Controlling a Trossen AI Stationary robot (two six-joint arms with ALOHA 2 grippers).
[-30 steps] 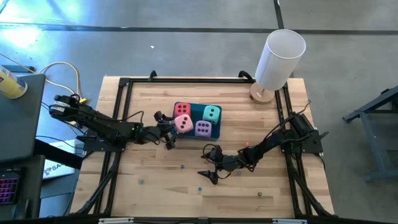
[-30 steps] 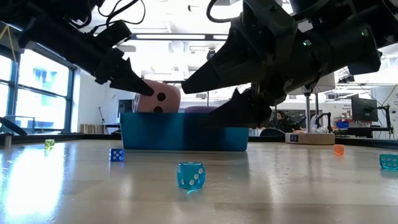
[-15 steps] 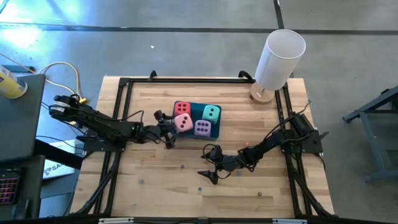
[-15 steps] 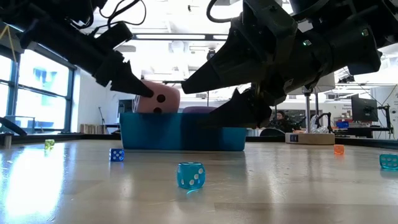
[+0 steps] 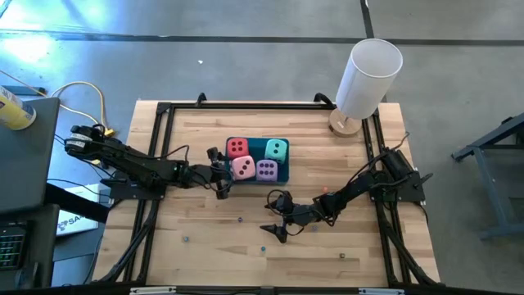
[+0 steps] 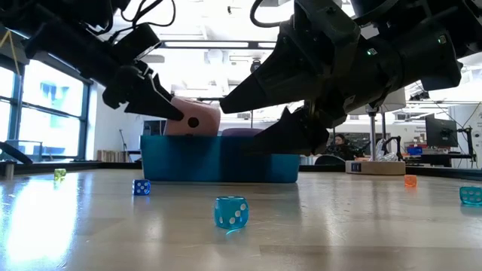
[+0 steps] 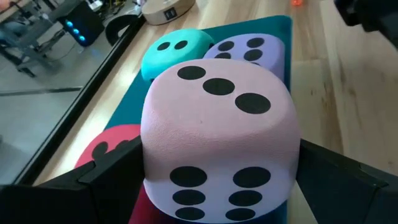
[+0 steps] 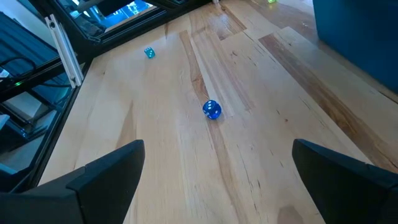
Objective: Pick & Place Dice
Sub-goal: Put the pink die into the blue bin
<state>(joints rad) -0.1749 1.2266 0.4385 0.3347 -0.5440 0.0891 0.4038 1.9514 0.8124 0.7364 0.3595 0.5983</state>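
Over the blue tray [image 5: 282, 176] near the middle of the wooden tabletop [image 5: 196, 246], the left pincer [image 5: 223, 171] grips the pink die [image 5: 243, 168], its two dark fingers [image 7: 109, 177] pressed against opposite sides of the soft cube. The left wrist view shows the pink die filling the gap between those fingers, three dots on its upper face and six on the face toward the camera. From the low view, the pink die [image 6: 193, 120] sits partly below the tray's rim, at the end of the tray nearest the left arm. Inside the tray with it are the red die [image 5: 237, 147], the teal die [image 5: 277, 149] and the purple die [image 5: 266, 170]; the red one lies just beside the pink, the purple touches its other side, and the teal sits in the far corner. The right pincer [image 5: 277, 220] rests low over the tabletop in front of the tray, well apart from it, fingers spread wide and holding nothing. Small dice lie scattered on the boards there, among them a blue die [image 8: 211, 109] between the right arm's fingers in its wrist view. A white cylinder [image 5: 368, 78] stands beyond the tray near the tabletop's far right corner.
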